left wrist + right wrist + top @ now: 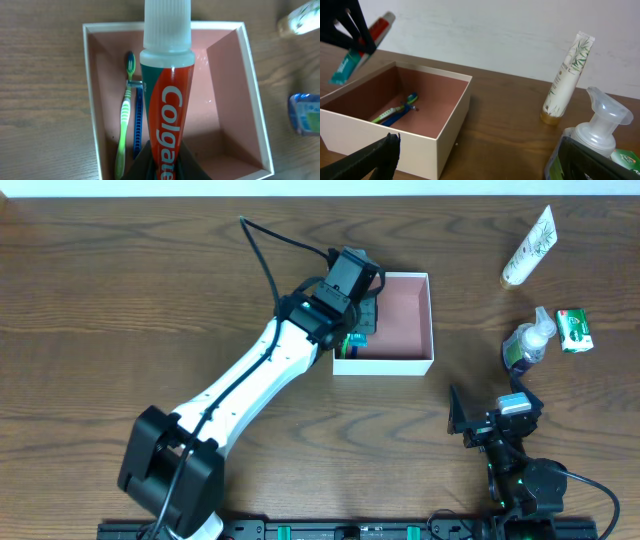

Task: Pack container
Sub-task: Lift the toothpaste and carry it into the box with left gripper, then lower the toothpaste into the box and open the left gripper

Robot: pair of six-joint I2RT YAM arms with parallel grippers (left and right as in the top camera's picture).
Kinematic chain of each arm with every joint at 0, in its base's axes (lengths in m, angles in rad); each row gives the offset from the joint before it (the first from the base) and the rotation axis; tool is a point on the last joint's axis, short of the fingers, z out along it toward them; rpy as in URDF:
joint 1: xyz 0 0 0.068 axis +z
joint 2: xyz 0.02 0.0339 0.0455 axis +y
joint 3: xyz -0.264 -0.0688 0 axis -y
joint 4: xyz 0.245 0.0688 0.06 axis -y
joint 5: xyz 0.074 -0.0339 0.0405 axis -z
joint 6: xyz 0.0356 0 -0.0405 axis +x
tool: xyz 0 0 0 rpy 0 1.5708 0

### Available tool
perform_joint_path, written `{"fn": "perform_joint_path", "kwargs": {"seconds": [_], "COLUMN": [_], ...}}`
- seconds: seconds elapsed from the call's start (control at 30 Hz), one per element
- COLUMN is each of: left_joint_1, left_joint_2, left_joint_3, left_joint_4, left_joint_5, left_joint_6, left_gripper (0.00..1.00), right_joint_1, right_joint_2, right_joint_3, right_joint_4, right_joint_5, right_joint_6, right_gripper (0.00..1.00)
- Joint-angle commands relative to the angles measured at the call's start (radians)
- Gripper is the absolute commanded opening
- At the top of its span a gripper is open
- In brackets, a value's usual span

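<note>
The brown wooden table [120, 280] carries everything. The white left arm [250, 380] reaches across it, and its left pincer [358, 305] hangs over the container [428, 320], a shallow white box with a pink floor that sits directly beneath and a little ahead of that pincer, well apart from the right one. The right pincer [480, 145] is held raised near the table edge with its dark fingers [370, 157] spread wide apart and nothing between them; the container's near corner lies ahead of it to its left. The left pincer is clamped on the lower part of a red, white and green toothpaste [167, 100], which juts out from the fingers with its white cap farthest from them, held tilted in the air above the container's open top. A tall cream tube [567, 80] stands upright on its gold cap ahead of the right pincer, to its right. Closer to that pincer stands a pump bottle [600, 125], just beside its right finger, with a green soap box [574, 330] right next to it. On the container floor, below and left of the left pincer, a green toothbrush [125, 120] lies with a blue razor [138, 120] alongside it, the two touching or nearly so.
</note>
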Motion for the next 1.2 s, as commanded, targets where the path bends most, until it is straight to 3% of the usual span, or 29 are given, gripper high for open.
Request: {"fn": "perform_joint_path", "kwargs": {"seconds": [0.0, 0.9, 1.17], "left_joint_1": [0.001, 0.001, 0.001], "left_joint_2": [0.039, 0.138, 0.137], "left_joint_3": [0.008, 0.007, 0.011], "left_joint_4": [0.008, 0.008, 0.037], "left_joint_5": [-0.016, -0.063, -0.016], "left_joint_6": [-0.005, 0.034, 0.068], "left_gripper": [0.13, 0.17, 0.17], "right_joint_1": [0.007, 0.007, 0.007], "right_joint_2": [-0.002, -0.002, -0.002], "right_joint_3": [-0.002, -0.002, -0.002], "right_joint_4": [-0.003, -0.003, -0.003], "right_joint_5": [-0.010, -0.010, -0.010], "right_joint_6": [-0.006, -0.006, -0.006], "right_gripper": [0.99, 0.99, 0.99]}}
